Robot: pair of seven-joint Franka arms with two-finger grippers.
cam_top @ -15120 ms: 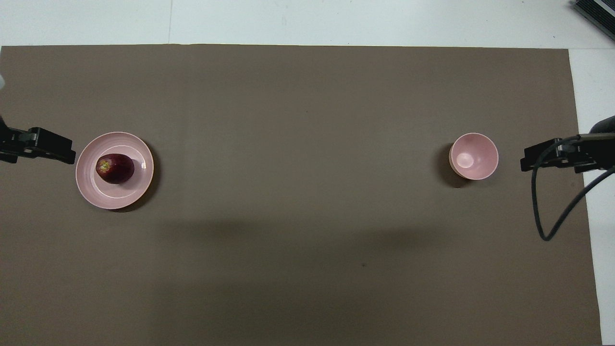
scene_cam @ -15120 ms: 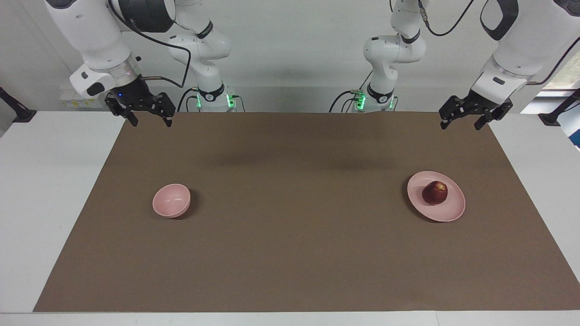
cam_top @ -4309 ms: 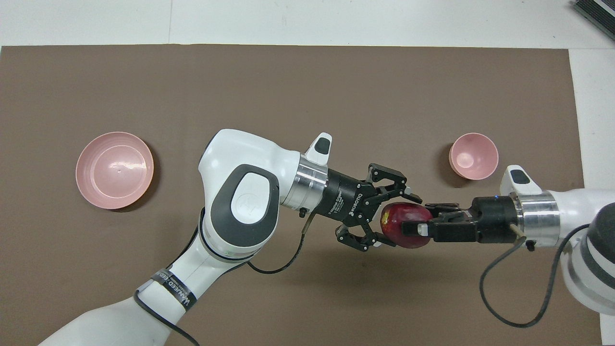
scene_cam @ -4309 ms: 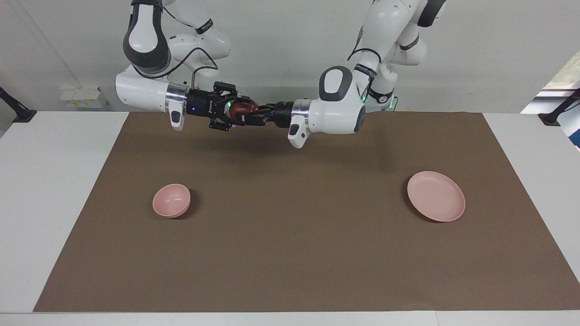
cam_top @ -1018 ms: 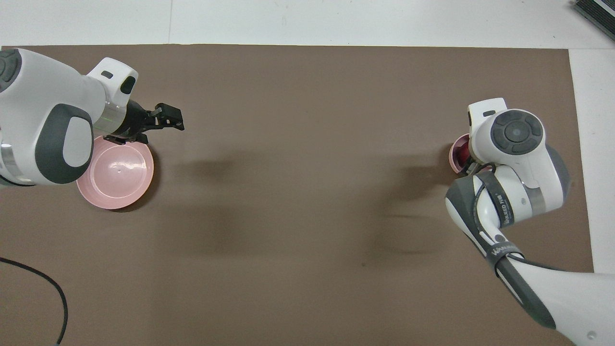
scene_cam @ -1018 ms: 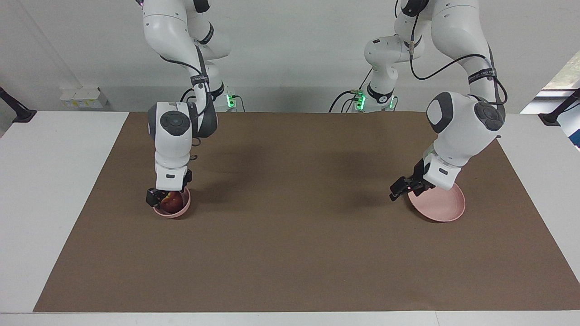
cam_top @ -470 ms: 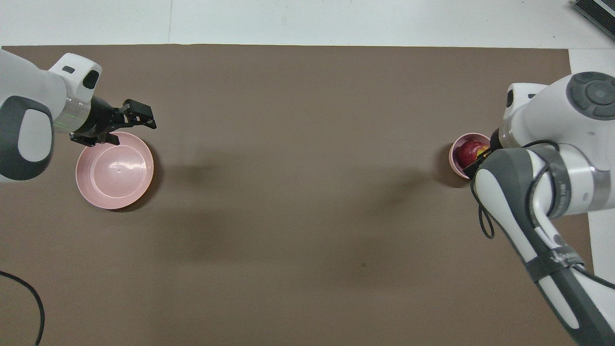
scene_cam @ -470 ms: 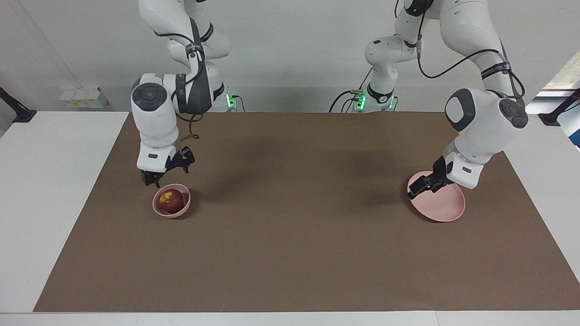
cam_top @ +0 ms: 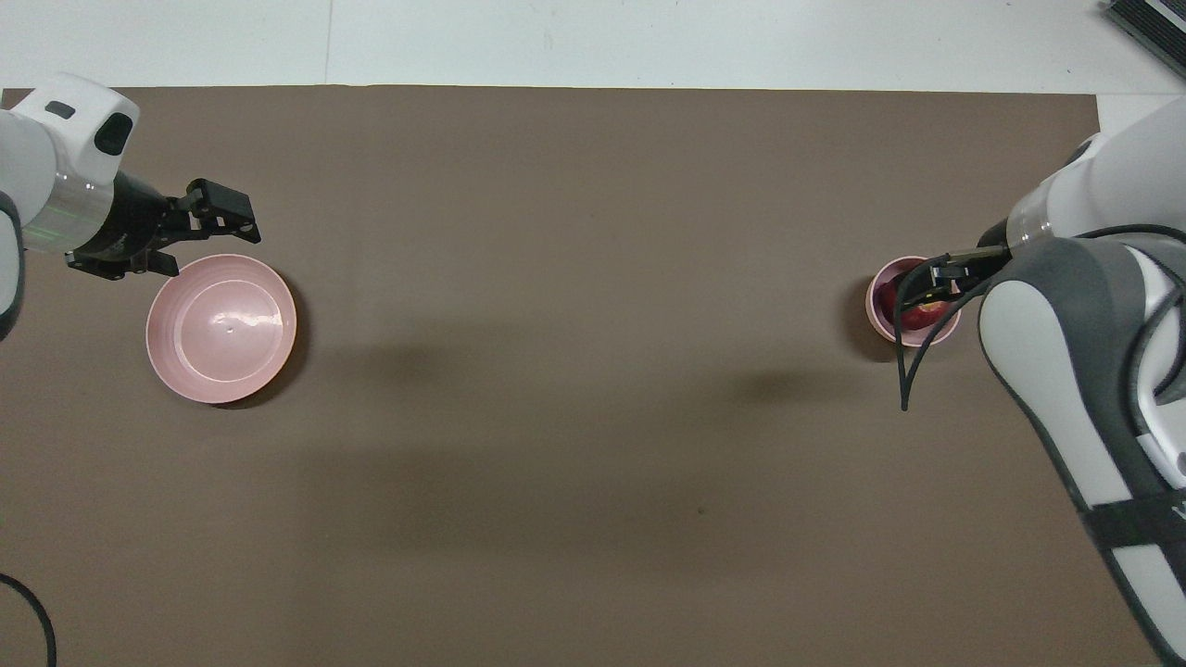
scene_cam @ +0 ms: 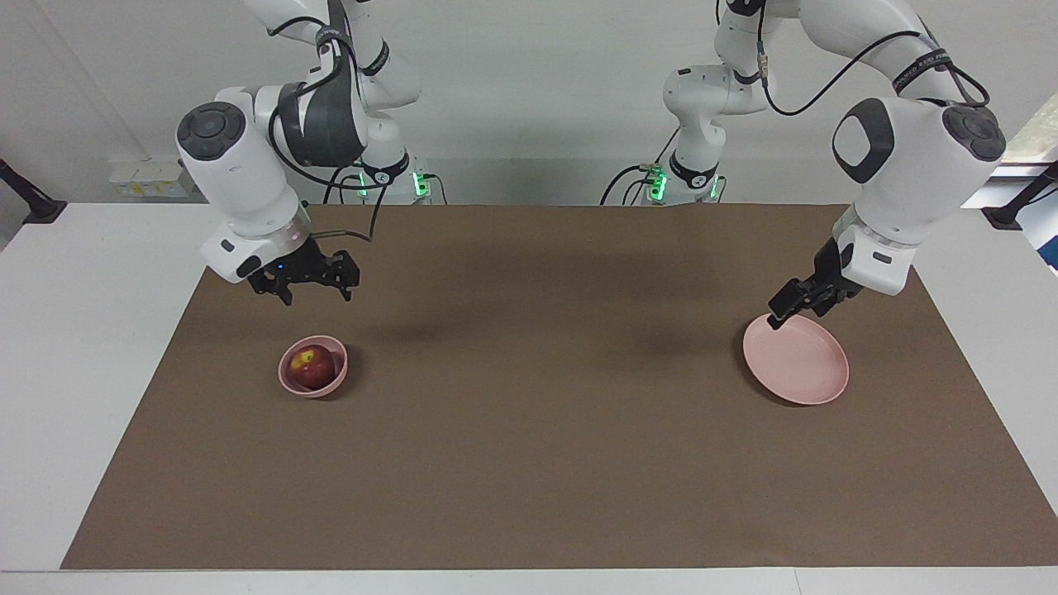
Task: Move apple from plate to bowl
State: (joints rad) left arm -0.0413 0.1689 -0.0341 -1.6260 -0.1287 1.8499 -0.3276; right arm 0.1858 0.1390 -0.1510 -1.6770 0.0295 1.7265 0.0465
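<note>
The dark red apple lies in the small pink bowl toward the right arm's end of the table; it also shows in the overhead view, in the bowl, partly crossed by a cable. My right gripper is open and empty in the air, above the bowl. The flat pink plate is bare. My left gripper is open and empty, raised over the plate's rim.
A brown mat covers most of the white table. The right arm's grey-and-white links hide most of its gripper and the mat beside the bowl in the overhead view.
The right gripper has let go of the apple in the bowl and risen away from it. The left gripper has risen and drawn back over the plate's edge.
</note>
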